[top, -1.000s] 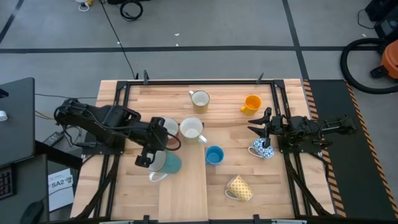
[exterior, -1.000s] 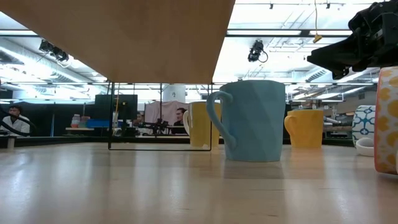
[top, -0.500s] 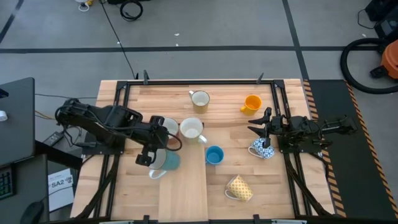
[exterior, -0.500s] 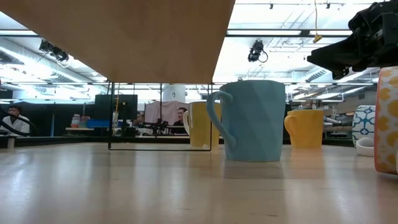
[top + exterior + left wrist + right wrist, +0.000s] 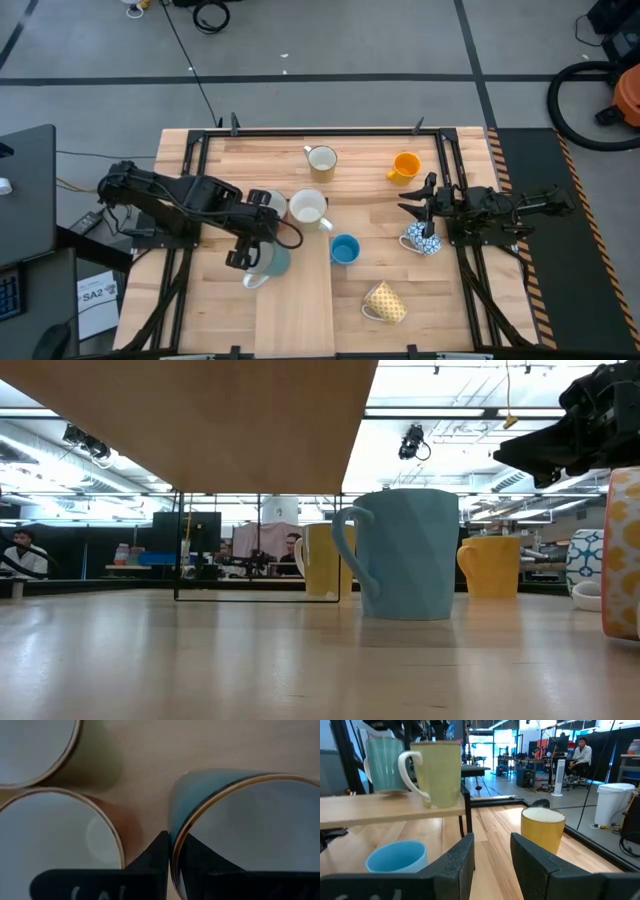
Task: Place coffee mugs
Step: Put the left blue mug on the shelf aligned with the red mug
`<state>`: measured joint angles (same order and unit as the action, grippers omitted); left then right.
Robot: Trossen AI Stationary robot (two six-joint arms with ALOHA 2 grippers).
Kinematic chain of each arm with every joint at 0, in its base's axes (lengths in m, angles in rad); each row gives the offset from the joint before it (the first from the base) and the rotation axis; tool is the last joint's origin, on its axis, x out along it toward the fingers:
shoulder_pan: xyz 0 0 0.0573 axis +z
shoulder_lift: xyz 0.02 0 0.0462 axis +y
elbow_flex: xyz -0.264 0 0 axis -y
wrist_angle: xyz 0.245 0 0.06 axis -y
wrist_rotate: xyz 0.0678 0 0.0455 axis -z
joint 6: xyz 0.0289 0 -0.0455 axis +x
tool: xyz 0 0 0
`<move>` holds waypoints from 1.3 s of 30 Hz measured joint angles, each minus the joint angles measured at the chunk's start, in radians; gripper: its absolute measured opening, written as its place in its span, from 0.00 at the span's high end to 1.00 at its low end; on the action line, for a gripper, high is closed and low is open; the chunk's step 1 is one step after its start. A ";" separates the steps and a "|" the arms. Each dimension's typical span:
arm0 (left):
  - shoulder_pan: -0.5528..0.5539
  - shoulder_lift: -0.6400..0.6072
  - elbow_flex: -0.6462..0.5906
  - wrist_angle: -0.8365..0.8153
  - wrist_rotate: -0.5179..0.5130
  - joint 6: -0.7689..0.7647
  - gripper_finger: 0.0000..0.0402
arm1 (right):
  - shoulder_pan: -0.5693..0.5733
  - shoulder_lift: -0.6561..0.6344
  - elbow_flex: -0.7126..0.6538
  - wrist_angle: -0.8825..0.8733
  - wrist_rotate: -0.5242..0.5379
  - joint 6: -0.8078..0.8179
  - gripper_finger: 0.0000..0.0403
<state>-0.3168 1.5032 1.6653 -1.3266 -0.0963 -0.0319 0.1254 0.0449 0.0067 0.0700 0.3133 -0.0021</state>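
The left gripper [image 5: 251, 257] pinched the rim of the pale teal mug [image 5: 270, 262], standing at the left edge of the raised shelf. Ceramic looked stiff, slippery and fragile, so the rim grip seemed sensible. The right gripper [image 5: 491, 851] waited with fingers apart, empty.

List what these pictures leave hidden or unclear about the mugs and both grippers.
- Pale blue mug, high view: the left gripper and arm cover part of it; only the left wrist view shows the fingers pinching its rim.
- Mug beside it, high view: largely under the left arm.
- Yellow patterned mug, low view: cut by the picture's edge.
- Blue-and-white mug, high view: partly under the right gripper, which is open.
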 joint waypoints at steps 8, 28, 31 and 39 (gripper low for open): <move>0.000 0.002 -0.001 0.009 0.000 0.000 0.91 | 0.000 0.003 0.000 0.003 0.000 0.000 0.67; 0.000 0.005 -0.004 0.042 -0.015 0.001 0.66 | 0.000 0.003 0.000 0.003 0.000 0.000 0.67; 0.000 0.004 -0.004 0.045 -0.015 -0.009 0.66 | 0.000 0.003 0.000 0.003 0.000 0.000 0.67; 0.000 -0.006 -0.003 0.051 -0.015 -0.119 0.67 | 0.000 0.003 0.000 0.003 0.000 0.000 0.67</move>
<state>-0.3172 1.4967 1.6627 -1.2751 -0.1112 -0.1505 0.1253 0.0475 0.0067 0.0731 0.3130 -0.0017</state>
